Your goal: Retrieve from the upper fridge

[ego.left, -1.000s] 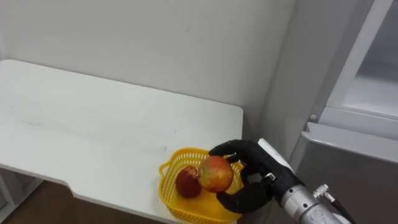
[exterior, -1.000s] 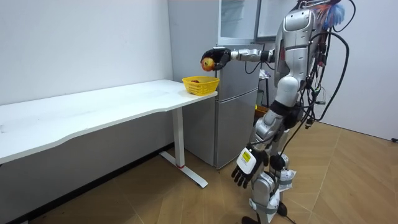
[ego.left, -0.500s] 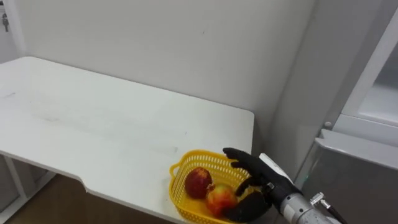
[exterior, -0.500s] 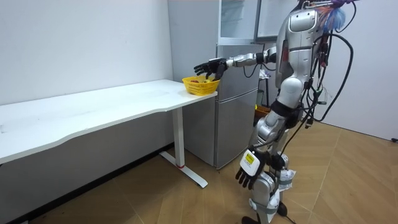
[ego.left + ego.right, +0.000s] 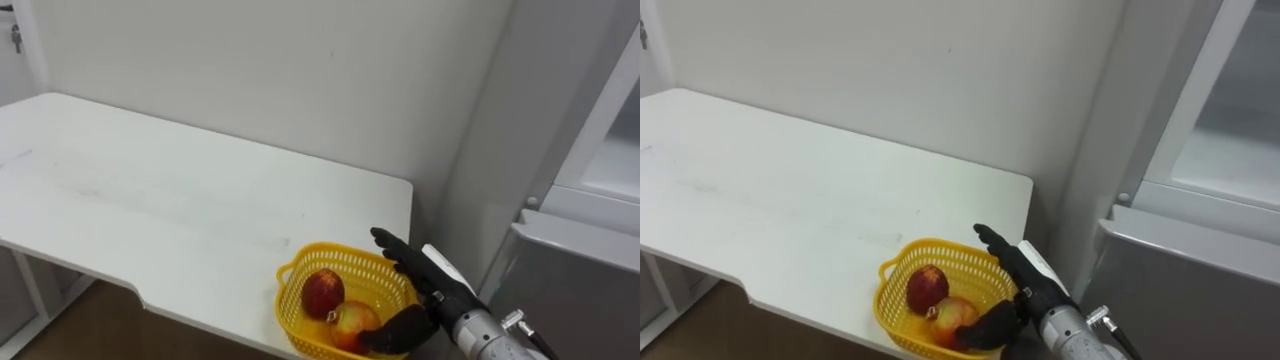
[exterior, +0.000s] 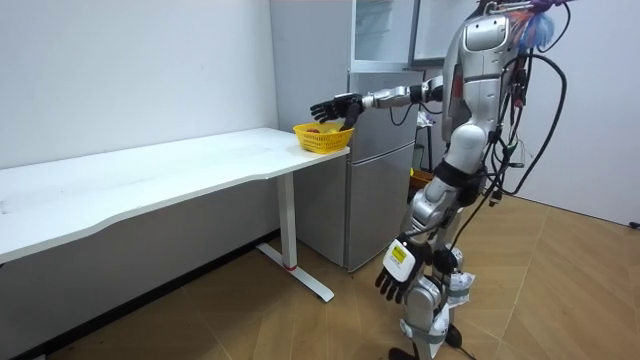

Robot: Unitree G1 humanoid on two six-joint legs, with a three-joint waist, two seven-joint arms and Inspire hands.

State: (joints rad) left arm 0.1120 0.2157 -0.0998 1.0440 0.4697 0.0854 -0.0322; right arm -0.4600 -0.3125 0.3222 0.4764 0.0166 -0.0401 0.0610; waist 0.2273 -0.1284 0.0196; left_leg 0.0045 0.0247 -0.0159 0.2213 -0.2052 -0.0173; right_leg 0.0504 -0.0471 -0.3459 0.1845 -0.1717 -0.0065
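A yellow basket (image 5: pixel 288 310) stands at the right end of the white table (image 5: pixel 150 200), next to the fridge. Two apples lie in it: a red apple (image 5: pixel 323 293) and a red-and-yellow apple (image 5: pixel 352 321) nearer to me. My black right hand (image 5: pixel 412 283) hovers over the basket's right rim, open, its fingers straight above the apples and its thumb beside the red-and-yellow one. It holds nothing. In the room view I stand in front of the fridge with my right arm stretched to the basket (image 6: pixel 322 138). My left hand (image 6: pixel 391 284) hangs by my thigh, fingers relaxed.
The grey fridge (image 5: pixel 570 290) stands close on the right of the table, its upper compartment (image 5: pixel 610 160) open and showing a white inside. A white wall runs behind the table. The table's front edge lies just before the basket.
My right hand lowered the red-and-yellow apple into the basket, let it go and straightened its fingers. The eye view has shifted a little.
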